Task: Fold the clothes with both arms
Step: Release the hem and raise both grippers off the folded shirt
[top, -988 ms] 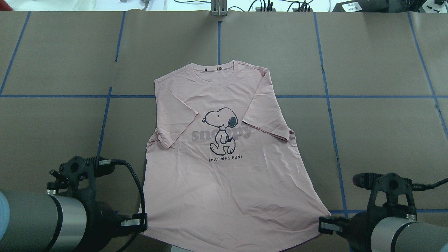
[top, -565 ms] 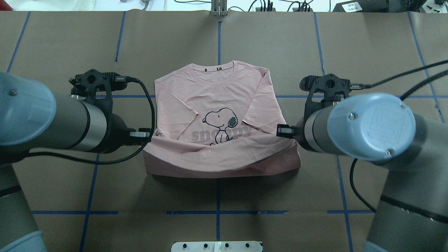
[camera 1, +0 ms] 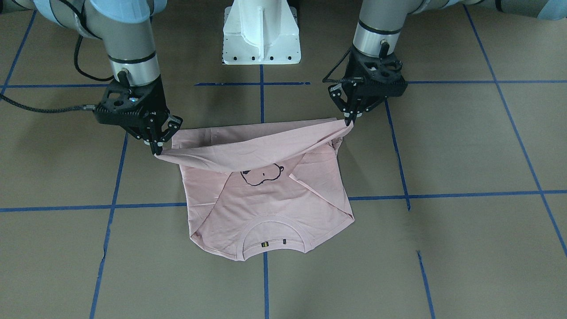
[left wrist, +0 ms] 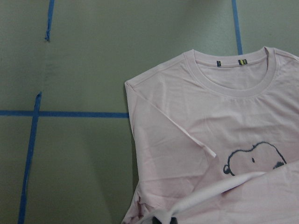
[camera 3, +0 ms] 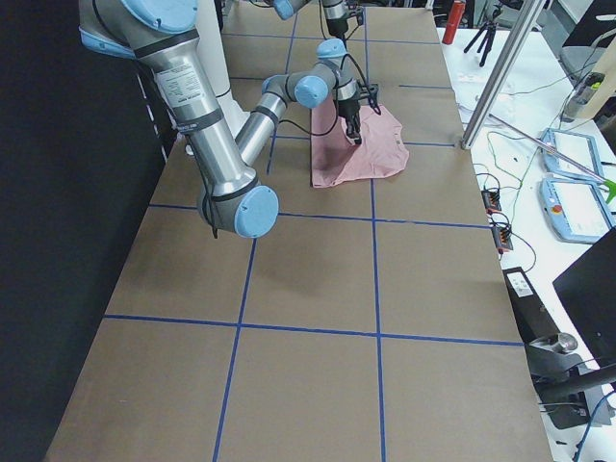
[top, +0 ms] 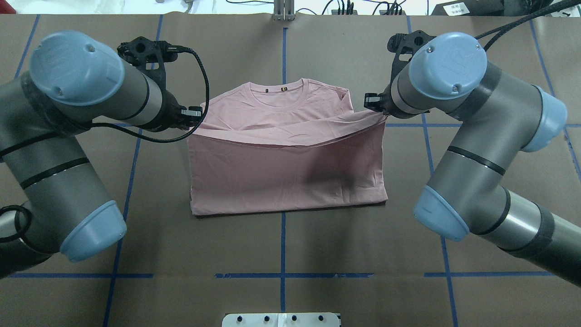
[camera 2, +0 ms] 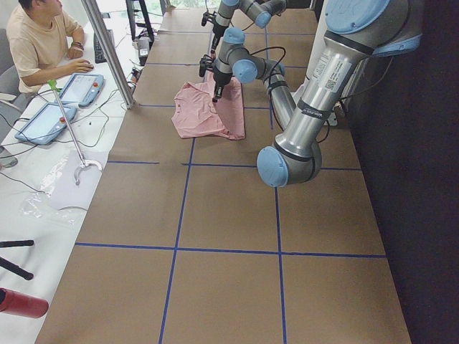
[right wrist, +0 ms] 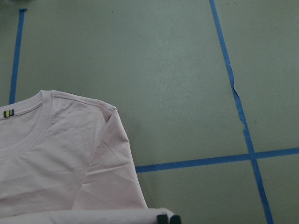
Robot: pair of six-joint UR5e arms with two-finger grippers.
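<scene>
Pink t-shirt, just one, lies half-folded, two hem corners pinched by left jaws and right jaws.

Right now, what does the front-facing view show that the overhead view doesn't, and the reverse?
Front-facing only: the dog print's head beneath the raised hem. Overhead only: the plain folded-over panel hiding that print. Both: the pink t-shirt, its collar, and the left pincer and right pincer shut on the hem's corners.
</scene>
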